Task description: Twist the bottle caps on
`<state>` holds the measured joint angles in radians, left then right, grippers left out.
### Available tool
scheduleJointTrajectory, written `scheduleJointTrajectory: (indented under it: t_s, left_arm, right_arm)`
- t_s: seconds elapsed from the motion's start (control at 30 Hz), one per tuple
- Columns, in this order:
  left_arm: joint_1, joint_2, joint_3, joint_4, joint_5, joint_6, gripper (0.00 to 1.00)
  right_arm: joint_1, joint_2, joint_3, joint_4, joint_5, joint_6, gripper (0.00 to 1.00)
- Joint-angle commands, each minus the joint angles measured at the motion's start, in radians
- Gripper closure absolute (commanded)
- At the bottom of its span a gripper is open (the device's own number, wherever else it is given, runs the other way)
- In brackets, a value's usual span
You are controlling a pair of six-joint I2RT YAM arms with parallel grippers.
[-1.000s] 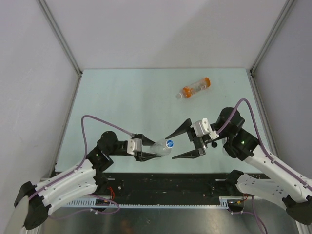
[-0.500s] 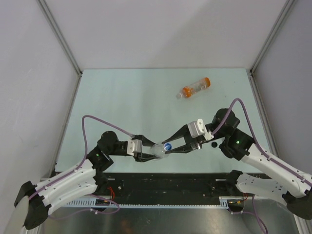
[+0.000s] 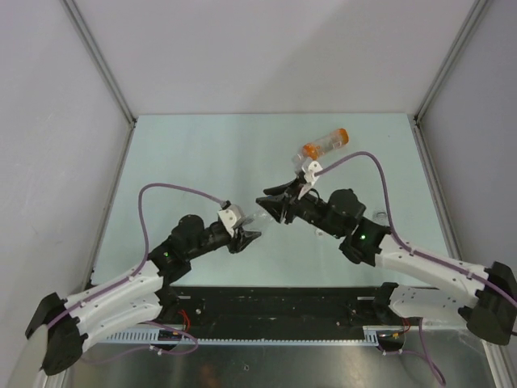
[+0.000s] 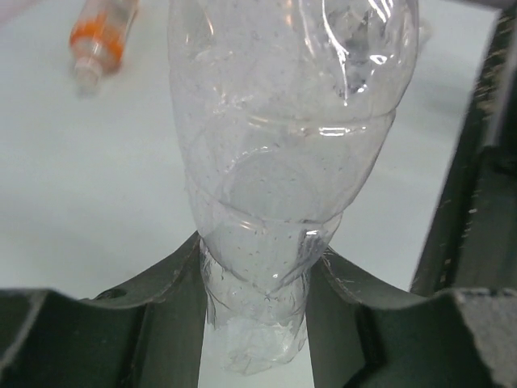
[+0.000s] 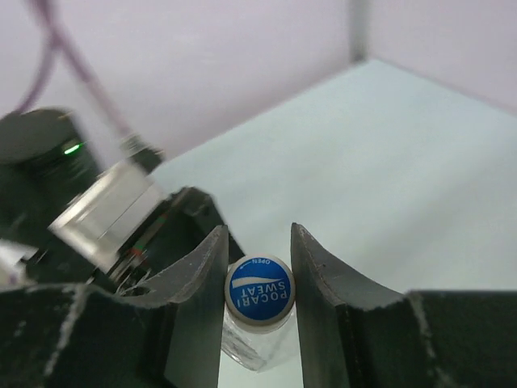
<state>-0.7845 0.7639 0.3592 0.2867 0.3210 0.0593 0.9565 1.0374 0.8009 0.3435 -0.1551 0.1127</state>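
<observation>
- The left gripper [image 3: 245, 234] was clenched on the base of the clear bottle [image 4: 283, 162]. One finger pressed each side of the narrow bottom end.
- The clear bottle was held off the table [image 3: 202, 162], between the two arms near the middle of the workspace. Its neck pointed away from the left wrist, toward the right gripper [image 3: 271, 207].
- The wall of the clear bottle showed dents and creases. No label could be seen on it.
- The right gripper was closed on the blue-topped cap [image 5: 259, 293]. In the right wrist view both fingers touched the cap's rim, one on each side.
- The cap had a white edge, and its blue face, printed "POCARI SWEAT", was turned toward the right wrist camera.
- Clear plastic of the bottle's neck showed directly behind the cap, so the cap sat at the bottle's mouth. How far it was threaded on could not be determined.
- The orange-tinted bottle [image 3: 325, 145] lay on its side on the table, toward the far right and beyond the right arm. Neither gripper touched it.
- A small green light [image 5: 73, 148] was lit on the left arm, seen from the right wrist.
</observation>
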Motion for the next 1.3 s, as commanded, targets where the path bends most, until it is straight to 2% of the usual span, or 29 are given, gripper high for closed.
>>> scheduleJointTrajectory:
  t_s: [0.0, 0.07, 0.1, 0.17, 0.2, 0.23, 0.27, 0.33, 0.4, 0.47, 0.53, 0.67, 0.77, 0.87, 1.07, 1.17, 1.27]
  left_arm:
    - [0.001, 0.047, 0.061, 0.123, -0.307, -0.061, 1.0]
    - [0.002, 0.067, 0.067, 0.122, -0.388, -0.101, 1.0]
    - [0.002, 0.074, 0.072, 0.115, -0.426, -0.119, 1.0]
    - [0.002, 0.093, 0.087, 0.072, -0.537, -0.179, 1.0]
    - [0.004, 0.109, 0.1, 0.032, -0.596, -0.209, 1.0]
    - [0.01, 0.13, 0.121, -0.028, -0.644, -0.239, 1.0]
    - [0.021, 0.154, 0.149, -0.097, -0.681, -0.267, 1.0]
    - [0.051, 0.22, 0.217, -0.246, -0.747, -0.342, 1.0]
    - [0.108, 0.286, 0.263, -0.341, -0.748, -0.399, 0.97]
    - [0.171, 0.337, 0.294, -0.387, -0.706, -0.453, 0.95]
    - [0.214, 0.38, 0.313, -0.416, -0.682, -0.478, 0.86]
    - [0.258, 0.444, 0.335, -0.483, -0.726, -0.503, 0.76]
    - [0.288, 0.484, 0.34, -0.505, -0.725, -0.52, 0.72]
    - [0.305, 0.533, 0.354, -0.522, -0.728, -0.513, 0.68]
    - [0.319, 0.612, 0.388, -0.535, -0.672, -0.498, 0.5]
    - [0.32, 0.612, 0.386, -0.533, -0.659, -0.485, 0.28]
    - [0.32, 0.595, 0.377, -0.531, -0.651, -0.478, 0.17]
  right_arm:
    - [0.005, 0.09, -0.06, -0.056, 0.467, 0.24, 1.0]
    - [-0.009, 0.088, -0.055, -0.061, 0.49, 0.261, 0.99]
    - [-0.021, 0.077, -0.052, -0.068, 0.495, 0.268, 0.86]
    - [-0.068, 0.033, -0.05, -0.099, 0.511, 0.296, 0.39]
    - [-0.097, 0.008, -0.05, -0.125, 0.524, 0.313, 0.2]
    - [-0.129, -0.018, -0.049, -0.156, 0.534, 0.321, 0.1]
    - [-0.16, -0.042, -0.049, -0.197, 0.545, 0.322, 0.05]
    - [-0.228, -0.074, -0.05, -0.292, 0.581, 0.322, 0.02]
    - [-0.303, -0.082, -0.049, -0.408, 0.609, 0.332, 0.01]
    - [-0.38, -0.072, -0.049, -0.511, 0.614, 0.364, 0.01]
    - [-0.469, -0.065, -0.049, -0.598, 0.597, 0.401, 0.01]
    - [-0.64, -0.067, -0.049, -0.716, 0.517, 0.425, 0.01]
    - [-0.718, -0.071, -0.053, -0.767, 0.474, 0.415, 0.01]
    - [-0.75, -0.077, -0.067, -0.776, 0.442, 0.398, 0.01]
    - [-0.76, -0.101, -0.085, -0.762, 0.417, 0.366, 0.01]
    - [-0.762, -0.115, -0.092, -0.762, 0.419, 0.36, 0.01]
    - [-0.765, -0.127, -0.095, -0.76, 0.416, 0.357, 0.01]
